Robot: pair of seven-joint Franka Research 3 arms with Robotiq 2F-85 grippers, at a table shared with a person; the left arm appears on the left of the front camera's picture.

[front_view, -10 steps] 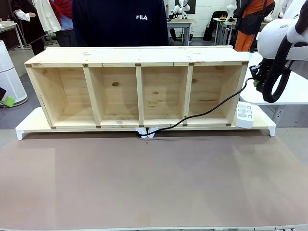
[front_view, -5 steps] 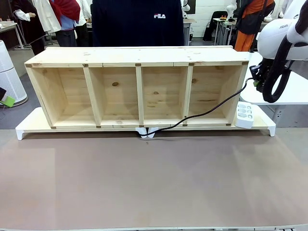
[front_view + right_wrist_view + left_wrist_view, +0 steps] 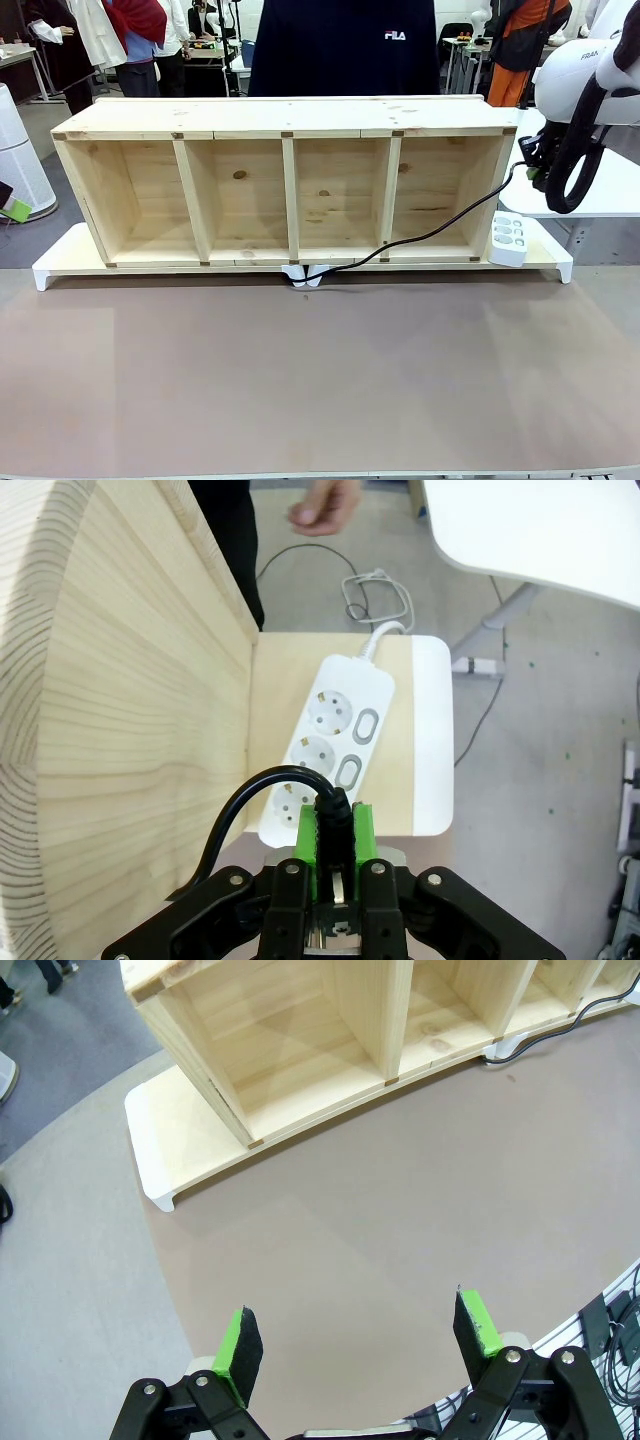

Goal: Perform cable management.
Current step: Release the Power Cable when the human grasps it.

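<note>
Wooden shelf [image 3: 290, 180] of four bays; right pincer [image 3: 335, 852] pinching one cable [image 3: 430, 236]; left pincer [image 3: 360, 1338] spread.

Front view: white block letters reading "FILA" are showing on the chest of the dark sweatshirt [image 3: 345, 45] of the person standing behind the wooden shelf [image 3: 285, 120]. Dark letters reading "FRAN", cut off by the casing's curve, are showing on the white casing of the right arm [image 3: 585, 62]. No other print is proving legible.
</note>
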